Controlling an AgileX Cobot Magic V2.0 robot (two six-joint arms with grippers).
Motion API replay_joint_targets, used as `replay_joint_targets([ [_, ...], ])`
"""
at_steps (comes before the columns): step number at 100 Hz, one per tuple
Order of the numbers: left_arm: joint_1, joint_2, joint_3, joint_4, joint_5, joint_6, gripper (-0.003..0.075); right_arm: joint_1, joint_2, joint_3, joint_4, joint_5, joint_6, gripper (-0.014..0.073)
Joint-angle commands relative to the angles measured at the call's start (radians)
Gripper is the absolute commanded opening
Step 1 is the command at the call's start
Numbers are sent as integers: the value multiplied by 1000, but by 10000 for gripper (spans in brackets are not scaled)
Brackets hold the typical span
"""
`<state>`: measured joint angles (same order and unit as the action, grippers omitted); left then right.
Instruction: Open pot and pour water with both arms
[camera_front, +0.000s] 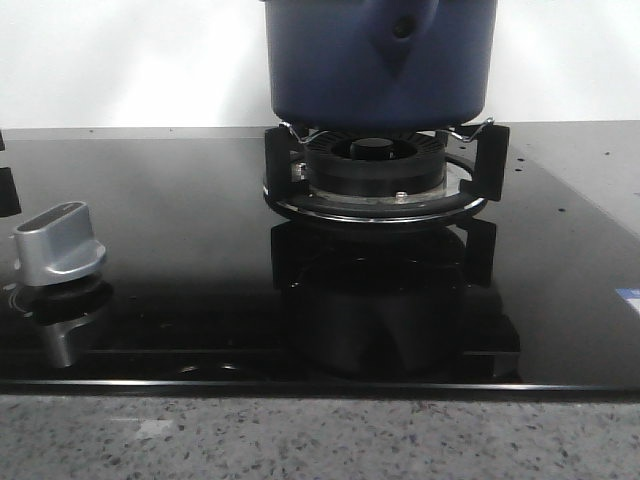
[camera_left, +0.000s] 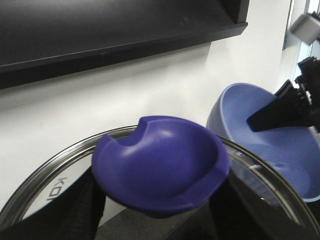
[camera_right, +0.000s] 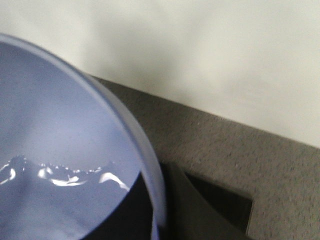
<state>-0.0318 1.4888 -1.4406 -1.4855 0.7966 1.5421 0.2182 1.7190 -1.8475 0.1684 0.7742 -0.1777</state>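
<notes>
Pot (camera_front: 378, 60) upright on burner (camera_front: 375, 165) — handle toward camera

light: bright, even | glare: glossy cooktop (camera_front: 200, 300) reflections | blur: right wrist soft

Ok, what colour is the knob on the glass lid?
Deep blue-violet, matte. The lid knob shows best in the left wrist view.

Plain white wall (camera_front: 120, 60) behind a glossy black glass cooktop (camera_front: 180, 300) set in a grey speckled stone counter (camera_front: 300, 440); silver control knob (camera_front: 58, 243) at left; dark shelf (camera_left: 115, 30) mounted above.
</notes>
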Motion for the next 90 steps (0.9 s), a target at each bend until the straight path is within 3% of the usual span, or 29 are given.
replay_joint_targets([
  [1, 3, -48, -34, -90, -8, -8, 263, 7, -70, 32, -16, -214, -26, -53],
  [16, 3, -48, -34, -90, -8, -8, 263, 40, -149, 212, -20, -501, -96, -53],
  [38, 3, -48, -34, -90, -8, -8, 263, 74, -260, 511, -114, -948, -98, -53],
  [70, 3, -48, -34, -90, -2, -8, 263, 74, -267, 718, -262, -1371, -98, -53],
  [90, 3, -48, -34, -90, -2, -8, 263, 74, -263, 791, -269, -1603, -136, -53],
])
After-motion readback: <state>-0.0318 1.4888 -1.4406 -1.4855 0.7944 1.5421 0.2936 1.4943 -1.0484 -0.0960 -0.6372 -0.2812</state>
